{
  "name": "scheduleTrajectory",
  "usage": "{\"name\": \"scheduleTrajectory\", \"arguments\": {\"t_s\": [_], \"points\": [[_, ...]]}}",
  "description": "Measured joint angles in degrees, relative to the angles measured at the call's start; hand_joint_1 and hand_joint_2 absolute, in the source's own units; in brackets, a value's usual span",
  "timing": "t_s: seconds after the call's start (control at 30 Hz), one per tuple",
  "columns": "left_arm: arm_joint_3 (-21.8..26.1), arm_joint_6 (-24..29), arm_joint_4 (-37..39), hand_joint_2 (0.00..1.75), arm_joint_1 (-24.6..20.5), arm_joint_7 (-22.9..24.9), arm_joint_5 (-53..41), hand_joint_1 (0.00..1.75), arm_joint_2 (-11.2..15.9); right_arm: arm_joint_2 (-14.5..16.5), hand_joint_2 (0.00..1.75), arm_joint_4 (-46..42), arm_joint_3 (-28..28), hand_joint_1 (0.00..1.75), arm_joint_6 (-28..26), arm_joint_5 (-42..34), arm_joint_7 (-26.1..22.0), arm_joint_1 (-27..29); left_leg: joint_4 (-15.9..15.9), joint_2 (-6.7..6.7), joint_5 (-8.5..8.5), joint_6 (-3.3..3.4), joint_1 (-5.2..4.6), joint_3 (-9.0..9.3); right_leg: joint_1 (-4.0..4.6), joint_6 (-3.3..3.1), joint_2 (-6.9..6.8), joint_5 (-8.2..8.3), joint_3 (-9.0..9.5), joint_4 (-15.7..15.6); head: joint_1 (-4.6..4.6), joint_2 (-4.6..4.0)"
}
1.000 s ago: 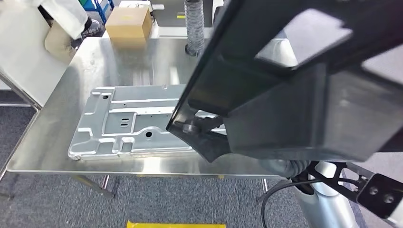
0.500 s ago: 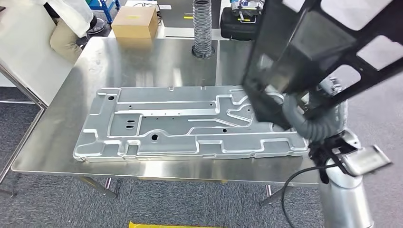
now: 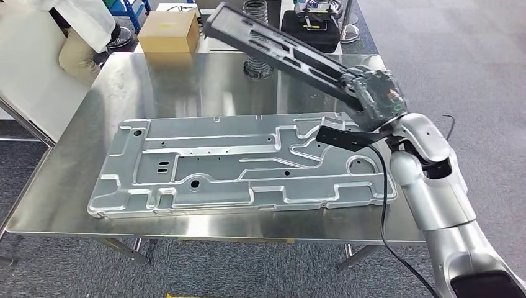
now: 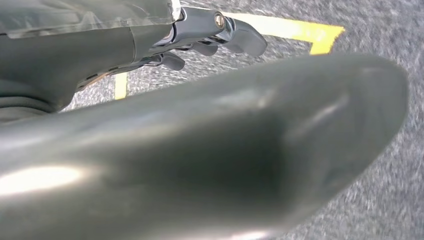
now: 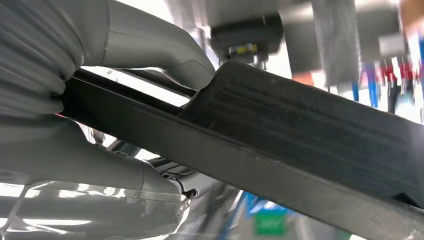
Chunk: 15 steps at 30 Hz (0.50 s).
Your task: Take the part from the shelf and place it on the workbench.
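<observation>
With the black part [image 3: 273, 46] gripped by the right robot hand [image 3: 371, 96], it should be lowered level onto the silver metal plate; left robot hand state undeterminable.

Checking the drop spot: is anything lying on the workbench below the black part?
Yes. A large silver metal plate covers most of the workbench; the right hand holds the black part tilted above it.
</observation>
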Motion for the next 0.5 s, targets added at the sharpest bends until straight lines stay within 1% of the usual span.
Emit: {"name": "scheduleTrajectory", "arguments": {"t_s": [0.07,0.1,0.13,0.17,0.23,0.27,0.3,0.33,0.37,0.4,0.43,0.47,0.5], "points": [[0.0,-0.6,0.0,0.00,-0.2,-0.1,-0.9,0.00,0.0,0.9,1.75,6.2,5.3,1.75,1.3,2.4,-0.5,-4.3,-0.4,-0.03,0.15,0.51,0.15,-0.01,0.00,0.53,-0.04,-0.03,-0.19,0.0,0.05,0.01],[0.0,-0.9,0.0,0.00,-0.3,-0.3,-1.4,0.00,0.0,1.7,1.75,9.6,8.2,1.75,1.6,3.2,-1.1,-6.2,-0.7,-0.02,0.31,0.82,0.30,0.10,0.00,0.76,-0.08,-0.40,-0.39,0.4,0.10,0.01],[0.0,-1.0,0.0,0.00,-0.4,-0.5,-1.7,0.00,0.0,2.7,1.75,12.7,10.7,1.75,1.6,3.4,-1.9,-8.0,-1.0,0.00,0.48,1.10,0.46,0.24,0.01,0.95,-0.10,-1.37,-1.11,2.0,0.25,0.01],[0.0,-1.1,0.0,0.00,-0.5,-0.7,-2.0,0.00,-0.1,3.8,1.75,15.9,13.2,1.75,1.5,3.5,-2.7,-9.6,-1.2,0.02,0.59,1.31,0.59,0.37,-0.04,1.11,-0.14,-2.88,-2.45,4.8,0.38,0.01],[0.0,-1.0,0.0,0.00,-0.6,-1.0,-2.3,0.00,-0.1,6.4,1.75,21.9,18.2,1.75,1.2,3.5,-3.6,-11.7,-1.3,0.02,0.54,1.46,0.56,0.39,-0.17,1.40,-0.16,-6.27,-6.60,13.1,0.60,0.01],[0.0,-0.9,0.0,0.00,-0.6,-1.2,-2.3,0.00,-0.1,7.7,1.75,24.5,20.4,1.75,1.2,3.4,-3.9,-12.2,-1.2,-0.02,0.47,1.49,0.56,0.41,-0.27,1.51,-0.17,-7.04,-8.33,16.2,0.61,0.01],[0.0,-0.8,0.0,0.00,-0.7,-1.3,-2.4,0.00,-0.1,8.9,1.75,26.7,22.4,1.75,1.2,3.3,-4.1,-12.6,-1.1,-0.11,0.36,1.46,0.57,0.46,-0.38,1.57,-0.18,-6.68,-9.17,17.3,0.62,0.01],[0.1,-0.8,0.0,0.00,-0.6,-1.5,-2.5,0.00,-0.1,10.0,1.75,28.5,24.0,1.75,1.2,3.1,-4.2,-12.9,-1.0,-0.24,0.21,1.37,0.58,0.53,-0.50,1.57,-0.19,-5.14,-8.84,15.9,0.64,0.01],[0.1,-0.7,0.0,0.00,-0.5,-1.8,-2.6,0.00,-0.1,11.0,1.75,30.3,25.4,1.75,1.1,2.7,-4.3,-13.3,-0.8,-0.39,-0.03,1.21,0.59,0.62,-0.59,1.47,-0.22,-2.78,-7.49,12.4,0.64,0.01],[0.2,-0.7,0.0,0.00,-0.4,-2.0,-2.8,0.00,-0.1,11.9,1.75,31.8,26.6,1.75,1.1,2.2,-4.4,-13.8,-0.5,-0.51,-0.30,0.99,0.56,0.66,-0.61,1.29,-0.28,-0.69,-5.75,8.3,0.64,0.01],[0.3,-0.6,0.0,0.00,-0.4,-2.2,-3.1,0.00,-0.1,12.7,1.75,33.2,27.5,1.75,0.9,1.7,-4.4,-14.3,-0.2,-0.62,-0.57,0.74,0.46,0.61,-0.54,1.08,-0.31,0.77,-4.23,4.6,0.62,0.01],[0.4,-0.5,0.0,0.00,-0.4,-2.4,-3.3,0.00,-0.1,13.3,1.75,34.5,28.4,1.75,0.7,1.0,-4.3,-14.7,0.0,-0.69,-0.75,0.45,0.38,0.53,-0.41,0.86,-0.34,1.45,-3.28,2.2,0.59,0.01],[0.5,-0.4,0.0,0.00,-0.3,-2.7,-3.5,0.00,-0.1,13.8,1.75,35.7,29.1,1.75,0.4,0.4,-4.3,-15.0,0.1,-0.74,-0.85,0.16,0.30,0.46,-0.24,0.62,-0.34,1.36,-2.94,1.3,0.58,0.01]]}}
